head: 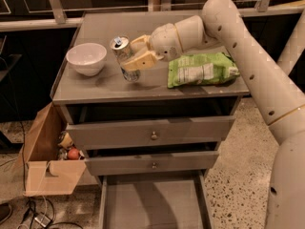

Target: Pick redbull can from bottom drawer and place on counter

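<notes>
Item: can [120, 46], slim silver metal, pull-tab on top, bluish marking on the side. We find it over the left-centre of the bench [143, 87], tilted with its top leaning left, its base at or just above the surface; we cannot tell whether it touches. Holder: gripper [129, 54], reaching in from the right, its jaws closed on the can at mid-body, one in front and one behind. Handling, in our judgement: thin-walled, stiff enough under a moderate squeeze but liable to dent under a hard one. It is smooth and round, so slippery and prone to pivot between flat jaws, as the tilt suggests. Whether it is full or empty, hence heavy or light, we cannot say. Narrow foot, tall body — it should tip easily if released off-vertical. Best hold, we think: across the middle of the cylinder, clear of rim and tab, with the axis brought upright before letting go. Neighbours: white bowl [86, 58] near on the left, green bag [202, 69] near on the right, neither touching the can. Drawer [152, 204], lowest of three, stands open below with no can in it — we rate the placing nearly done.
</notes>
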